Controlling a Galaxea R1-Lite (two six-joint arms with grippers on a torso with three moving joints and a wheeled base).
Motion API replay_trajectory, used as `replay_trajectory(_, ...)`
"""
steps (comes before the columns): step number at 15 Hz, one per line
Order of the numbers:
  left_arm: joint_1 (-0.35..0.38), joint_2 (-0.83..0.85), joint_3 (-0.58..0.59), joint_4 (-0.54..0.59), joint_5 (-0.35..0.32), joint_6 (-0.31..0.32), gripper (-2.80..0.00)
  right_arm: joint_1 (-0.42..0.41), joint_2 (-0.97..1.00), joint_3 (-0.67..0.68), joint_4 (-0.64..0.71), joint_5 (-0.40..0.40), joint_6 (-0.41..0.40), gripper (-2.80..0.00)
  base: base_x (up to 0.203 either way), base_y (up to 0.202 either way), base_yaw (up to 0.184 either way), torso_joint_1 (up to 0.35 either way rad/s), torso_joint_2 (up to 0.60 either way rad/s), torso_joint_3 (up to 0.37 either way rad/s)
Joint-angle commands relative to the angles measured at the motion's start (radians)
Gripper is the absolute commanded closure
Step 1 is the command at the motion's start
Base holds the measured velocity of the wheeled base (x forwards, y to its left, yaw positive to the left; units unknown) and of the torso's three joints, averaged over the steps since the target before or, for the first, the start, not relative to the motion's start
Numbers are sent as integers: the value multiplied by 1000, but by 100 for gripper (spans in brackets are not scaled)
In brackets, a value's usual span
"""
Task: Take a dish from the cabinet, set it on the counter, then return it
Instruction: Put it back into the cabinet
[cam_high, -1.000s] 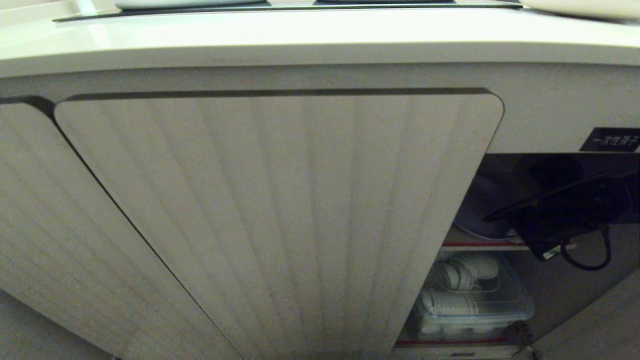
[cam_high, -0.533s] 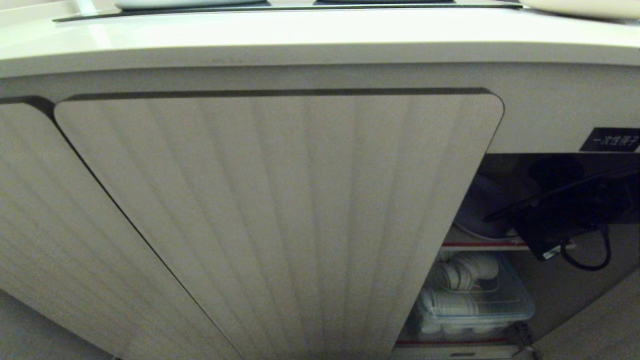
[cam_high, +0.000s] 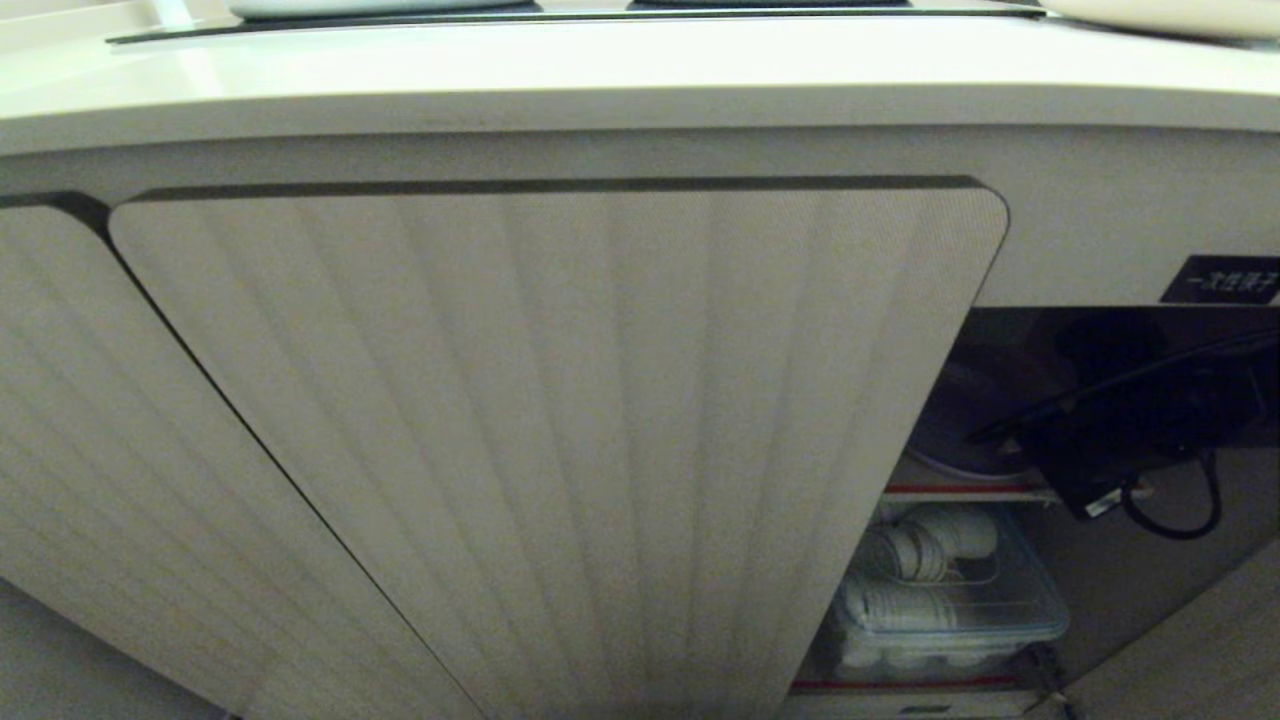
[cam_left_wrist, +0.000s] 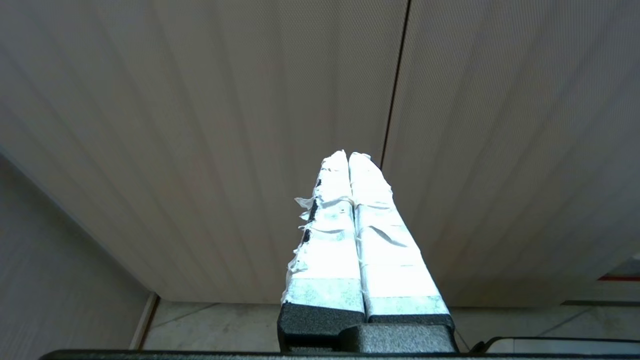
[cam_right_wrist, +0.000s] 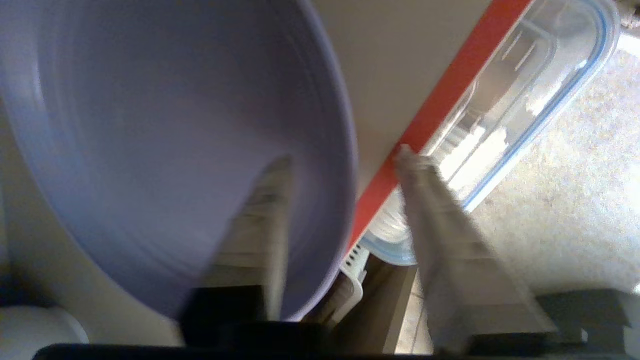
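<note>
Right gripper (cam_right_wrist: 345, 165) inside the open cabinet (cam_high: 560, 420), fingers (cam_right_wrist: 265, 200) spread astride the rim of the dish (cam_right_wrist: 175, 140), not pinching; dish sits on the red-edged shelf (cam_right_wrist: 440, 105). Left gripper (cam_left_wrist: 349, 157) fingers pressed together, facing the ribbed door.

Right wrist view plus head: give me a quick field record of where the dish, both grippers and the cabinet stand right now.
dish: lavender plate lying on the upper cabinet shelf, its rim past the shelf's red edge
right gripper: inside the cabinet opening, jaws open, one finger over the plate, the other outside its rim
left gripper: shut, empty, in front of a closed ribbed door
cabinet: right compartment open
below shelf: clear lidded container
counter: above
</note>
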Motion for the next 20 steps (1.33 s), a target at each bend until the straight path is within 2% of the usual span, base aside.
replay_trajectory(1, 0, 0, 0, 0, 0, -1, 0, 1, 0, 0, -1, -1, 8, -280, 0, 0, 0, 0, 0, 0)
replay_trajectory(15, 0, 0, 0, 0, 0, -1, 0, 7, -17, 14, -4, -29, -5, -280, 0, 0, 0, 0, 0, 0)
replay_trajectory(20, 0, 0, 0, 0, 2, -1, 0, 16, -31, 50, -43, -62, -72, -280, 0, 0, 0, 0, 0, 0)
